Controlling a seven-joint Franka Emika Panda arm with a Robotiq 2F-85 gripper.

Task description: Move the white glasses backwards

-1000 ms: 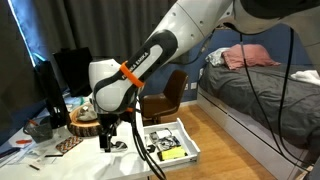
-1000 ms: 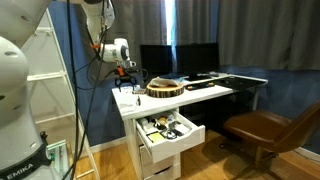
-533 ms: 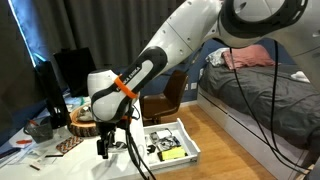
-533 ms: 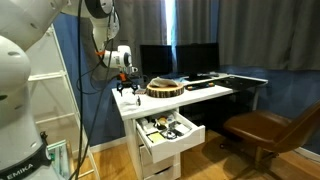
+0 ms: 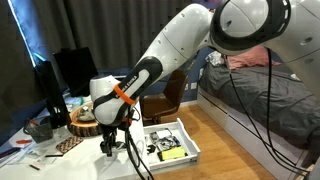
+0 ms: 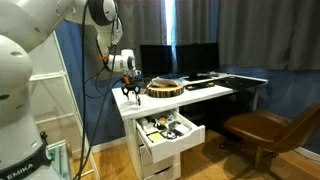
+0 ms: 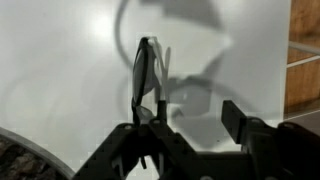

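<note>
Under the white desk (image 6: 215,92) | open drawer (image 6: 165,146) held small mixed things, seen in both exterior views | the wrist view showed the white glasses (image 7: 146,75), up on edge at 10 o'clock from the gripper (image 7: 187,120), just beside one finger | jaws stood wide apart

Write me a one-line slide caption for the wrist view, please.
Wrist view: open gripper over the white desk, white glasses edge-on beside one jaw, wooden slab at lower left.

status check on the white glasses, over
Claw open, jaws apart. White glasses upright on edge by one jaw. Resting, not lifted. Round wooden slab close beside.
</note>
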